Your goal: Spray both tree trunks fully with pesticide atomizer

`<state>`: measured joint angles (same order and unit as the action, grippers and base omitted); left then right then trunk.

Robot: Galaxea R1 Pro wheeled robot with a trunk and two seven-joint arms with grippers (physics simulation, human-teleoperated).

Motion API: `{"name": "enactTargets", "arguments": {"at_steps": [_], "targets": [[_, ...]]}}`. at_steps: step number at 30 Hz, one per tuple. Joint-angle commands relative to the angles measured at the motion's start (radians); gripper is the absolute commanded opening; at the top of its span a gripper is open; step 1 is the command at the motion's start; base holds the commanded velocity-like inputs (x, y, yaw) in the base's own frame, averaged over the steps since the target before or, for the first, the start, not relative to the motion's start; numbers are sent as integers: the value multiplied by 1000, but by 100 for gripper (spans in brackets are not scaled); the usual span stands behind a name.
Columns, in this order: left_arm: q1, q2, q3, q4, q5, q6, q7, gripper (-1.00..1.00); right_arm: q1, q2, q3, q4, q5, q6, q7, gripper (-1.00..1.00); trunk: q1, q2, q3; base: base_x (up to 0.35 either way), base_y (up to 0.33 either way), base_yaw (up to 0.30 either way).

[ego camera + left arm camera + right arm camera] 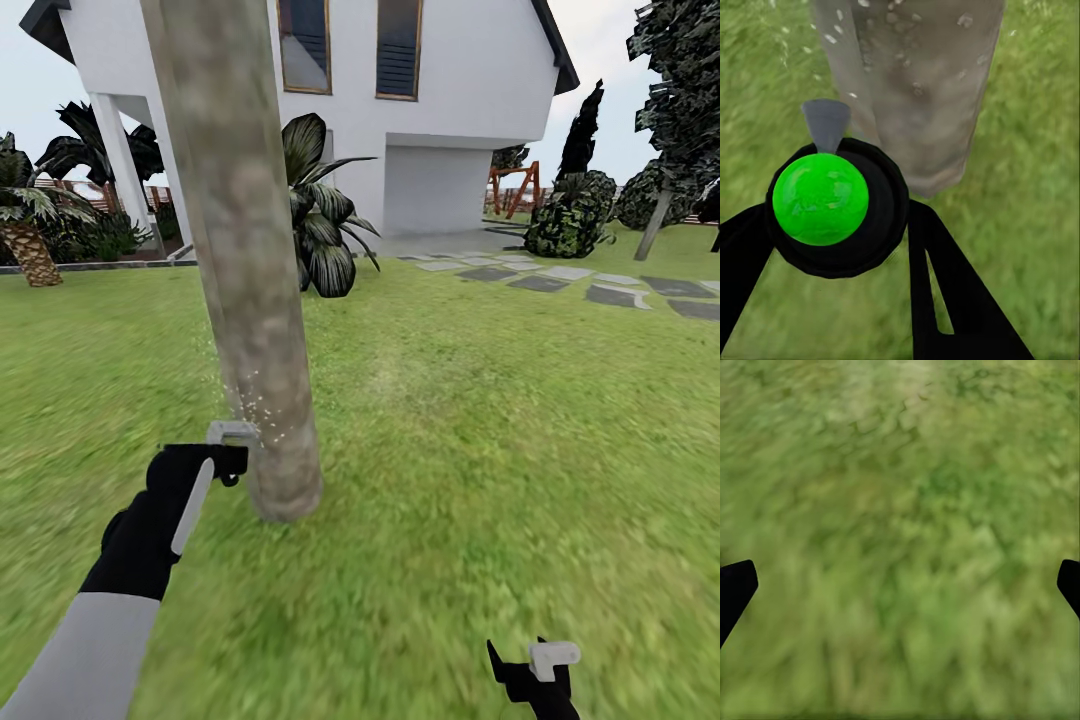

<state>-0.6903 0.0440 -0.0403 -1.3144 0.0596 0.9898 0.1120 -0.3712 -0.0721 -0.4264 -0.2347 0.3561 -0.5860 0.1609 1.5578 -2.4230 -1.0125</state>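
Our left gripper has its jaws closed around the sprayer, a black body with a green round top and a grey nozzle aimed at the tree trunk. In the head view the sprayer sits just beside the trunk's base, with white droplets speckling the bark. Our right gripper hangs low over the grass, jaws spread wide and holding nothing. A white house stands behind.
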Motion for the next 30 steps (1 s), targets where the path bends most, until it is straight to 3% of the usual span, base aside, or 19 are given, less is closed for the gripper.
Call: {"name": "enactTargets", "arguments": {"at_steps": [1,4,6,8,10,13,17,19,21,23,27,30], "targets": [[0,4,2,-2,2,2,0,-100,0,0,0,0,0,0,0,100,0,0,0,0,0,0],[-10,36,7,-3,3,4,-1,-100,0,0,0,0,0,0,0,100,0,0,0,0,0,0],[-15,40,5,-3,3,4,-1,-100,0,0,0,0,0,0,0,100,0,0,0,0,0,0],[-11,29,-16,-4,2,4,-1,-100,0,0,0,0,0,0,0,100,0,0,0,0,0,0],[-17,15,-67,-10,3,9,1,-100,0,0,0,0,0,0,0,100,0,0,0,0,0,0],[-21,-4,-83,-45,3,15,1,-100,0,0,0,0,0,0,0,100,0,0,0,82,75,0],[-19,9,-71,-55,0,16,2,-100,0,0,0,0,0,0,0,100,0,0,0,74,71,0],[-20,16,-6,-55,-1,18,0,-100,0,0,0,0,0,0,0,100,0,0,0,6,6,0],[-21,30,31,-55,1,19,0,-100,0,0,0,0,0,0,0,100,0,0,0,1,1,0],[-21,24,30,-56,2,19,-1,-100,0,0,0,0,0,0,0,100,0,0,0,0,0,0],[-49,-8,-20,-58,2,25,-4,-100,0,0,0,0,0,0,0,100,0,0,0,0,0,0],[-75,-30,-24,-58,3,31,-5,-100,0,0,0,0,0,0,0,100,0,0,0,0,0,0]]}}
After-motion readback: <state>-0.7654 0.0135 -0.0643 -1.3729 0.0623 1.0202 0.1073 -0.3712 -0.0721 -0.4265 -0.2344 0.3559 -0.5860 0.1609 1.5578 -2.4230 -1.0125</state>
